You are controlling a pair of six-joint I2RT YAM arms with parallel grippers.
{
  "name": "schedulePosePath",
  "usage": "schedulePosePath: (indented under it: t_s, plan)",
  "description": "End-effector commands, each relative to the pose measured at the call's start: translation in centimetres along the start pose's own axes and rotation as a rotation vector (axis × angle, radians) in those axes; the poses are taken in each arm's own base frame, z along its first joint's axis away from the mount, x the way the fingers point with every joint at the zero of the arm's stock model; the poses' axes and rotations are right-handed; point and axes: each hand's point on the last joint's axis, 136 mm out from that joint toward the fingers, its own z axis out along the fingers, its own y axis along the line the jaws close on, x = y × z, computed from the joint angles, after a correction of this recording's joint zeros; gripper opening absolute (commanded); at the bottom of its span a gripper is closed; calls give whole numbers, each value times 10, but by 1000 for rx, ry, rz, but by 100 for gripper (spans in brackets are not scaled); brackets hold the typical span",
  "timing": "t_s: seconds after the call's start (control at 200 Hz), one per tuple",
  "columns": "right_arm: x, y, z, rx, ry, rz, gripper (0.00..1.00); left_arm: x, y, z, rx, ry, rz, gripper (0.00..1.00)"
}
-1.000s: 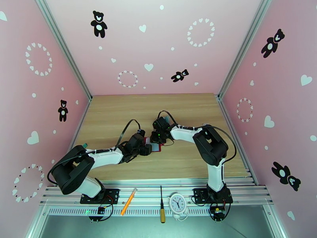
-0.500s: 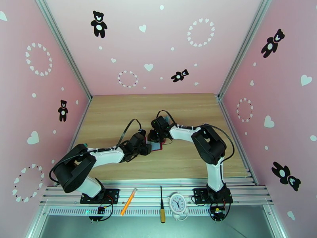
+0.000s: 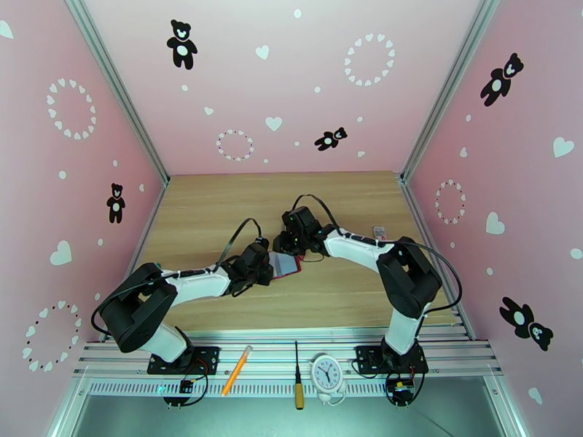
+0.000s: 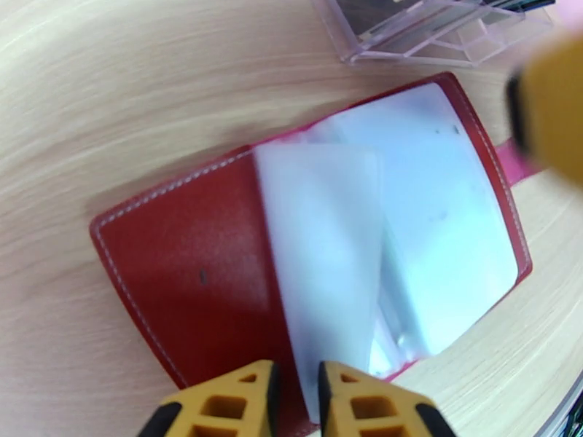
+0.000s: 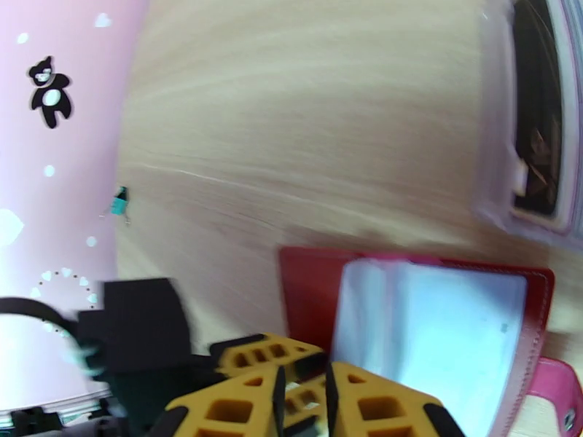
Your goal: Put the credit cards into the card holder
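Left wrist: clear stand (image 4: pixel 430 30) upper right, stitched red card holder (image 4: pixel 189 271), glossy leaf (image 4: pixel 321 242) — left gripper (image 4: pixel 295 373) and right gripper (image 5: pixel 302 376) narrow-gapped, grip unclear.

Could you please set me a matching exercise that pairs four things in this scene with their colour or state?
Things:
1. card holder
2. slotted stand
3. clock
4. pen

Colour or state:
A. orange
B. see-through
C. dark red, lying open
D. white face

Pairs: 1-C, 2-B, 3-D, 4-A
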Motion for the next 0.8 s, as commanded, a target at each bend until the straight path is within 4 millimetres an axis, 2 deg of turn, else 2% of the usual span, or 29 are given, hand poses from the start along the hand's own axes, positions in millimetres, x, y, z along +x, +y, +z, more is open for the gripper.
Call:
schedulePosePath:
  t_s: [0.0, 0.17, 0.325, 0.581, 0.796]
  plan:
    - [15, -24, 13, 59, 48, 12, 23, -2, 13, -4, -88, 14, 38, 26]
    - [20, -37, 24, 91, 75, 19, 22, -11, 23, -12, -168, -3, 56, 32]
    - [24, -40, 30, 85, 94, 27, 22, -14, 32, -14, -226, -11, 58, 35]
    - [21, -21, 29, 50, 83, 4, 22, -20, 53, -25, -320, -39, 10, 35]
    - [19, -4, 36, 11, 95, -6, 22, -28, 51, -38, -290, -80, -14, 39]
